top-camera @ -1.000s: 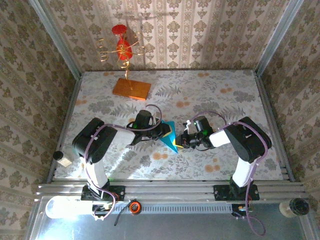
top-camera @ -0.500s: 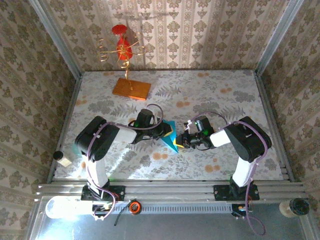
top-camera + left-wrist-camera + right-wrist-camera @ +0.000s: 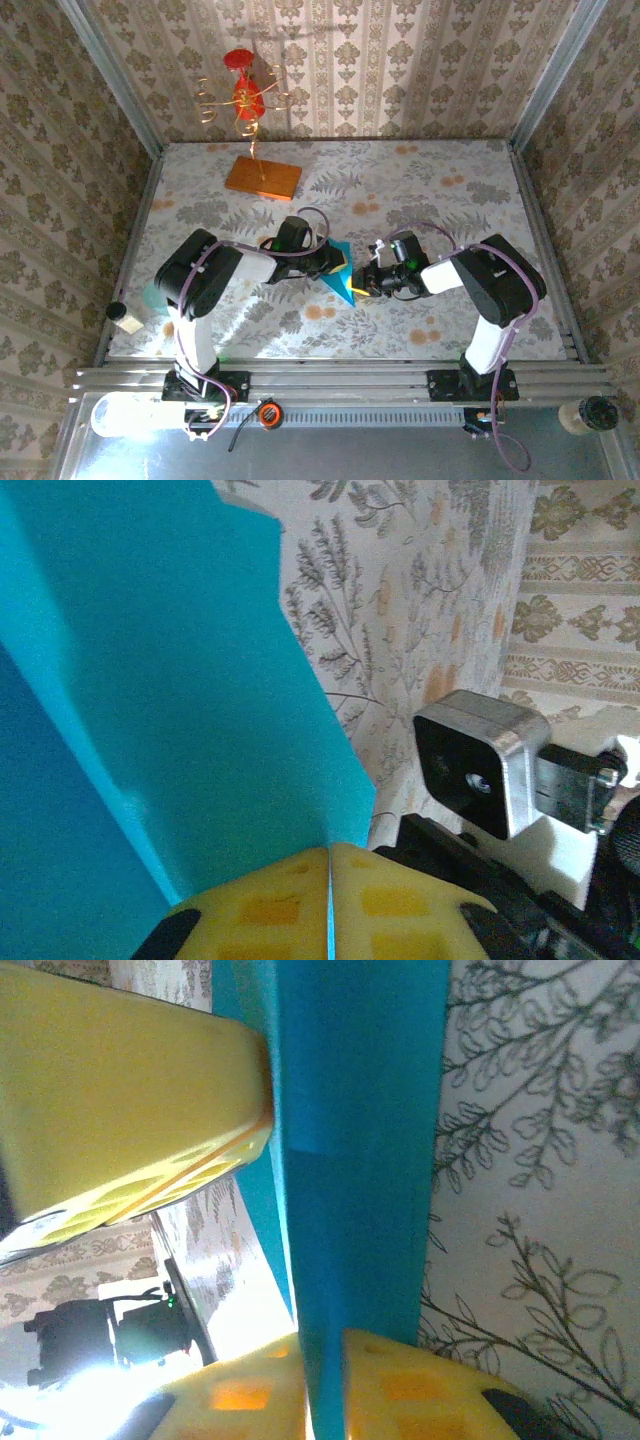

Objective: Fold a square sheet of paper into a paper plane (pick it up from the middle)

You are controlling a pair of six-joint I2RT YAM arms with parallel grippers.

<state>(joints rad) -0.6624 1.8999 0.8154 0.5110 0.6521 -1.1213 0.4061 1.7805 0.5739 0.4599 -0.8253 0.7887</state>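
A: Where is the folded cyan paper (image 3: 340, 282) sitting?
B: Middle of the table (image 3: 430, 190). The left gripper (image 3: 328, 865) is pinching it tight; the right gripper (image 3: 322, 1355) is straddling it, grip impossible to tell.

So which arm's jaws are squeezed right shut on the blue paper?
The left arm's: its yellow pads meet with just a sliver of blue paper between, while the right arm's pads sit apart around it.
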